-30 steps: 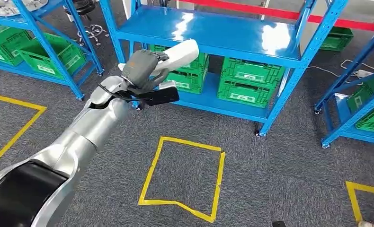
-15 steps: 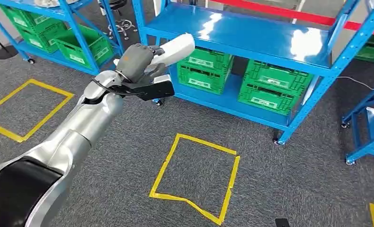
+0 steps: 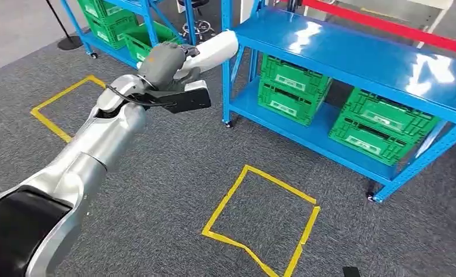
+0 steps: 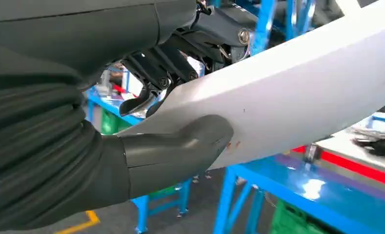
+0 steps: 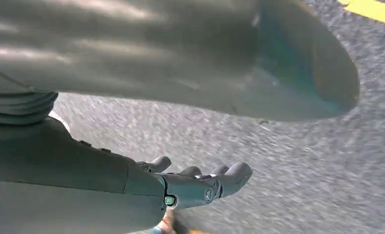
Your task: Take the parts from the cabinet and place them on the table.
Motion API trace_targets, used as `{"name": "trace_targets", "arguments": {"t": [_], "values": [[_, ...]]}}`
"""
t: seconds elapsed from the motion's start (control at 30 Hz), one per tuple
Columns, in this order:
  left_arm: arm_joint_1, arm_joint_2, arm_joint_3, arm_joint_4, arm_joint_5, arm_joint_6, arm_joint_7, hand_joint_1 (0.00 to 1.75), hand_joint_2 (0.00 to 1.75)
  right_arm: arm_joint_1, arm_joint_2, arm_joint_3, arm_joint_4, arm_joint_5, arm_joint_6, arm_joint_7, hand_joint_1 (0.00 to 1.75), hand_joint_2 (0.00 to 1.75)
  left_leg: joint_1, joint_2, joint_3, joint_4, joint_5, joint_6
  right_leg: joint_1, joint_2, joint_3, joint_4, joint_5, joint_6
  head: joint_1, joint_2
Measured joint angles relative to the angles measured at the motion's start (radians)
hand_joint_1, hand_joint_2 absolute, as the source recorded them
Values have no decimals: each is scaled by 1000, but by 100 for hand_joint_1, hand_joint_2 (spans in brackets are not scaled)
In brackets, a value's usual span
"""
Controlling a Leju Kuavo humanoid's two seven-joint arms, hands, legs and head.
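My left hand (image 3: 165,66) is raised in front of me and grips a long white curved part (image 3: 217,49), which sticks out past the fingers toward the corner of the blue rack (image 3: 352,55). In the left wrist view the thick grey thumb (image 4: 181,146) presses against the white part (image 4: 298,97), and the darker fingers wrap it from the other side. My right hand (image 5: 195,185) hangs above the grey carpet with its fingers loosely apart and nothing in them.
The blue rack has a bare top shelf and green crates (image 3: 289,86) on its lower shelf. A second blue rack with green crates (image 3: 107,17) stands at the back left. Yellow tape squares (image 3: 260,219) mark the carpet. A red strip (image 3: 387,26) runs behind the rack.
The whole picture has slid to the right, so the camera has turned left. My left hand keeps its hold on the white part in the same raised pose.
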Motion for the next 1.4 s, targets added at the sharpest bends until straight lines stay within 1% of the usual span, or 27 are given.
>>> {"name": "trace_targets", "arguments": {"t": [0.07,0.1,0.17,0.2,0.27,0.3,0.33,0.4,0.43,0.47,0.6,0.63,0.67,0.7,0.77,0.83,0.9,0.93,0.97,1.0,1.1,1.13,1.2,1.23,1.3,1.33,1.4], "values": [[-4,11,0,-4,-6,-9,9,175,175,-4,-13,-2,0,-1,0,3,0,0,6,-24,-4,-9,10,-16,6,-21,2,1,3,-7,0,0],[-9,18,0,-5,-6,-13,12,175,175,-8,-16,-3,0,-3,0,3,0,0,3,-38,-9,-10,14,-22,-3,-34,4,-6,9,-17,-2,0],[-24,30,0,-7,-8,-19,18,175,175,-11,-26,-7,-1,-5,3,4,0,0,-6,77,-34,39,-26,-29,-1,-64,8,-13,13,-32,-11,0],[-31,31,0,-7,-8,-19,18,175,175,-9,-32,-10,-2,-6,3,4,0,0,-4,107,-66,108,-65,-34,1,-79,7,-13,12,-33,-11,0],[-35,32,0,-7,-9,-21,18,175,175,-4,-43,-17,-2,-8,4,5,0,0,2,123,-143,278,-138,-41,2,-114,7,-13,10,-36,-11,0],[-34,35,0,-5,-9,-23,18,175,175,-5,-45,-18,-2,-8,4,5,0,0,5,125,-160,318,-144,-43,2,-129,7,-12,9,-36,-11,0],[-34,37,0,-4,-9,-24,18,175,175,-6,-48,-18,-3,-8,4,4,0,0,9,127,-150,304,-127,-44,3,-144,8,-12,9,-36,-11,0],[-37,40,0,-5,-9,-24,19,175,175,-8,-50,-19,-3,-8,4,4,0,0,9,141,-59,149,-53,-39,4,-170,12,-12,6,-33,-11,0],[-41,42,0,-6,-9,-24,19,175,175,-8,-50,-19,-3,-8,4,4,0,0,4,174,-2,48,-19,-31,4,-182,15,-12,4,-30,-11,0],[-46,42,0,-7,-9,-24,19,175,175,-8,-50,-19,-3,-8,4,4,0,0,-9,240,26,-10,-29,-25,9,-193,17,-11,0,-25,-11,0],[-50,46,0,-7,-10,-24,19,175,175,-12,-50,-20,-3,-8,4,4,0,0,-18,180,23,-17,-14,-3,10,-242,25,-15,-1,-6,-11,0],[-49,46,0,-9,-10,-24,19,175,175,-13,-50,-20,-3,-8,4,4,0,0,-7,170,32,-28,-7,6,4,-225,17,-9,-12,1,-10,0],[-55,47,0,-9,-10,-24,20,175,175,-13,-50,-20,-3,-8,4,3,0,0,-7,158,31,-30,-6,9,2,-164,11,18,-32,3,-12,0],[-58,43,0,-8,-10,-24,20,175,175,-11,-50,-20,-3,-8,4,3,0,0,-5,147,30,-29,-3,15,0,-119,-19,88,-69,5,-8,0],[-53,37,0,-6,-10,-25,19,175,175,-6,-55,-22,-3,-8,3,4,0,0,-5,116,28,-28,-3,18,1,-92,-103,257,-135,10,-5,0],[-47,37,0,-3,-11,-25,21,175,175,-6,-56,-23,-3,-10,3,5,0,0,-4,87,27,-24,-3,18,0,-90,-138,305,-127,11,-5,0],[-47,42,0,-1,-11,-25,21,175,175,-6,-59,-23,-3,-11,2,13,0,0,1,57,26,-15,-6,12,-5,-87,-83,174,-40,13,-5,0],[-50,43,0,-1,-11,-25,21,175,175,-6,-62,-24,-3,-12,2,16,0,0,4,42,24,-6,-10,6,-12,-65,-33,70,11,18,-5,0],[-51,46,0,-1,-11,-25,22,175,175,-6,-66,-25,-3,-15,2,18,0,0,8,31,20,2,-14,-1,-18,-24,-6,20,1,22,-6,0],[-56,49,0,-1,-11,-24,22,175,175,-6,-66,-25,-3,-16,2,21,0,0,4,16,11,8,-14,-11,-9,-12,-3,11,-4,21,-3,0],[-57,64,0,2,-11,-22,23,175,175,-8,-74,-29,-3,-19,6,23,0,0,12,-16,3,-8,2,-36,-2,-49,-5,14,2,-3,-2,0],[-57,74,0,3,-12,-19,23,175,175,-11,-74,-30,-3,-18,14,24,0,0,11,-23,-8,-6,2,-41,-11,-62,-4,6,9,-13,-3,0],[-63,85,0,5,-14,-12,23,175,175,-15,-79,-30,-5,-11,22,24,0,0,3,82,-34,55,-41,-44,-6,-81,-5,3,12,-31,-14,0],[-64,87,0,5,-15,-7,23,175,175,-13,-80,-30,-5,-5,25,24,0,0,4,109,-66,127,-77,-47,-2,-92,-5,3,11,-32,-13,0],[-57,100,0,6,-14,-7,18,175,175,-15,-81,-30,-5,19,42,35,0,0,6,123,-138,284,-138,-49,5,-118,-6,3,10,-36,-13,0],[-52,111,0,8,-10,-7,16,175,175,-19,-81,-28,-5,28,45,43,0,0,6,124,-151,311,-137,-48,7,-129,-6,4,9,-37,-14,0],[-45,126,0,9,-1,-8,6,175,175,-23,-79,-21,-5,38,49,52,0,0,3,127,-101,219,-78,-39,10,-152,-4,4,8,-39,-14,0]]}}
